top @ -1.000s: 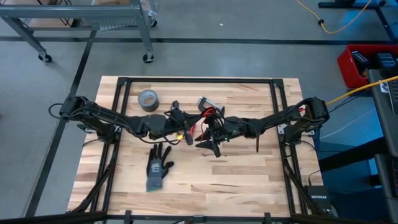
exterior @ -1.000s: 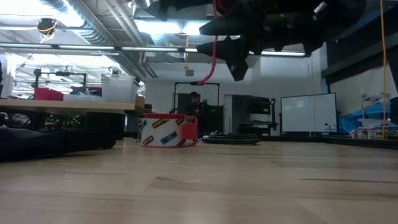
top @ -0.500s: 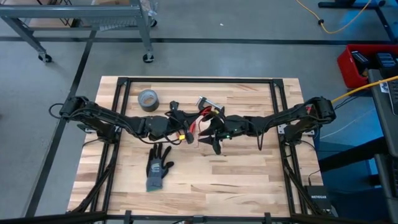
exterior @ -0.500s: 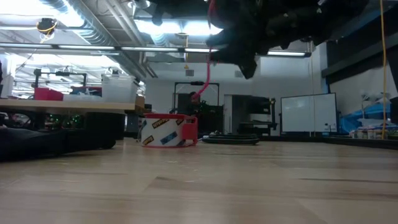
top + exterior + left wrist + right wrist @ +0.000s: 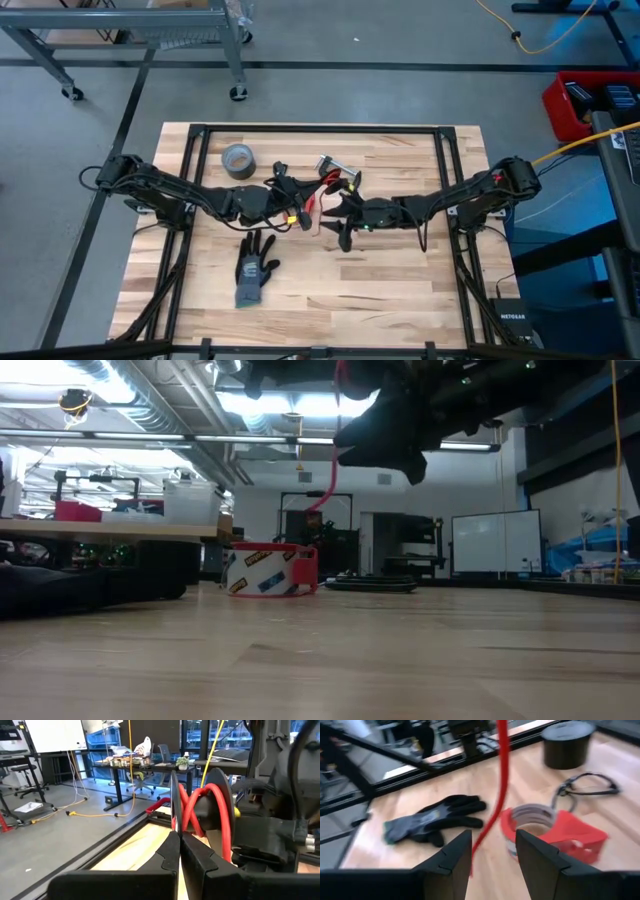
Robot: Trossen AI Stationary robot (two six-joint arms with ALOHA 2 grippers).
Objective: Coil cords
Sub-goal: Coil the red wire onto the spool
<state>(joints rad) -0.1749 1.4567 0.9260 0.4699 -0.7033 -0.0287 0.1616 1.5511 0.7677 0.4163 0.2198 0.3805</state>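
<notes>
The red cord [image 5: 318, 195] hangs in the air over the table's middle, and several of its loops [image 5: 212, 810] are wound on a black spool. My left gripper [image 5: 303, 218] is shut on the spool's rim. My right gripper [image 5: 334, 224] faces it from the right with its fingers open. One red strand [image 5: 500, 785] runs down between those fingers, and I cannot tell whether it touches them. The cord's free end [image 5: 318, 510] dangles clear of the table. The black cord [image 5: 585, 785] lies looped on the wood behind the red tape ring [image 5: 545, 830]. My left gripper pinches the rim of the spool between its two fingertips [image 5: 170, 847], which point about level toward the table's right. The cord is wound in loops around the spool at the tips, lifted clear of the table. One end hangs slack below.
A grey duct-tape roll [image 5: 238, 158] stands at the far left of the table. A dark glove [image 5: 255, 270] lies flat toward the near edge. The red tape ring [image 5: 270, 570] sits under the hanging cord. There is bare wood at the near right.
My right gripper has turned at the wrist and tipped up toward level. Its fingers have swung toward the table's right, away from the hanging cord, and stay open. The cord's hanging end has swayed a little. My left gripper has kept its hold.
</notes>
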